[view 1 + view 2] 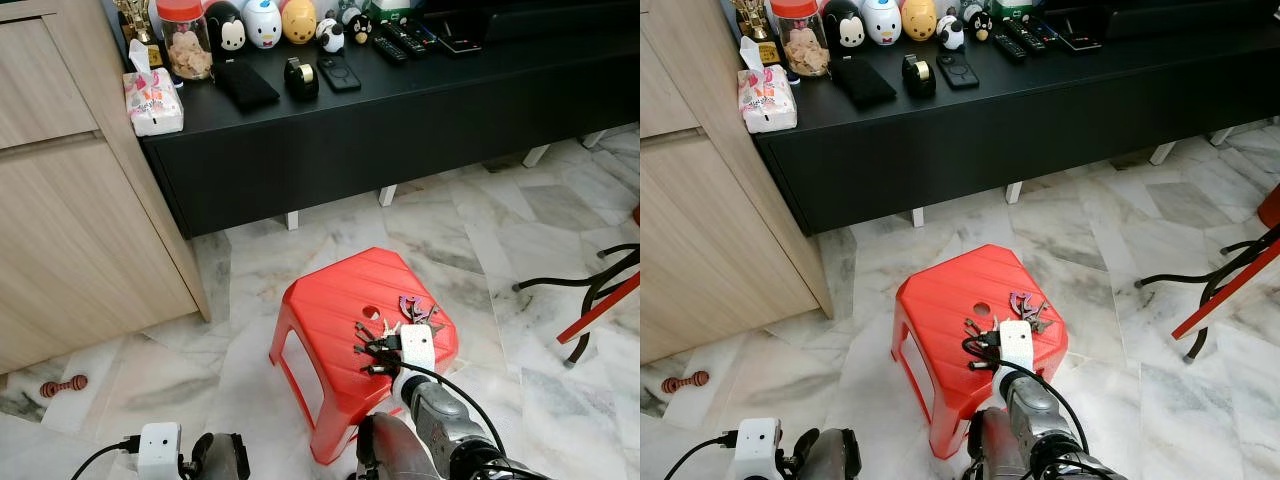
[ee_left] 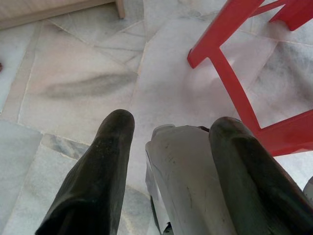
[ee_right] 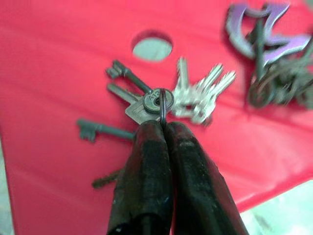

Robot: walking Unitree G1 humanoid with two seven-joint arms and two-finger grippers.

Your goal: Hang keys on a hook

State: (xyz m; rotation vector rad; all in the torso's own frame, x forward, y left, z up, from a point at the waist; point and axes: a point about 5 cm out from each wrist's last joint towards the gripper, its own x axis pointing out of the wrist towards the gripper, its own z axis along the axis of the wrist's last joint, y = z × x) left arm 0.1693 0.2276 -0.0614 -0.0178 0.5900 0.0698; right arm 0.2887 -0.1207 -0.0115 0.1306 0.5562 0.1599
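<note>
1. No brand or writing could be read. The tissue pack (image 1: 152, 100) on the black worktop (image 1: 400, 110) carried a pink print too small to make out, and the jar (image 1: 186, 38) with the red lid showed no legible label.
2. The bunch of keys (image 3: 161, 100) lay on top of the red stool (image 1: 340, 310), on its right half, just beside the round hole (image 3: 152, 48) in the seat.
3. The keys fanned out from one ring: dark long-shanked keys pointed toward the stool's left side, silver keys toward its right and back. No single long axis held for the bunch.
4. The right hand (image 3: 161, 122) was clenched, its two black fingertips pressed together on the ring of the keys, reaching in over the stool's near edge.
5. A second cluster with a purple clip (image 3: 261, 34) lay near the first on the seat, close to the right-hand edge, apart from the gripped bunch.
6. The left hand (image 2: 168, 132) hung low over the marble floor (image 1: 470, 230), beside the stool's leg, its fingers spread and holding nothing.
7. Open floor lay between the stool and the worktop. A wooden cabinet (image 1: 70, 200) stood to the left, and a black-and-red frame (image 1: 590, 300) to the right.
</note>
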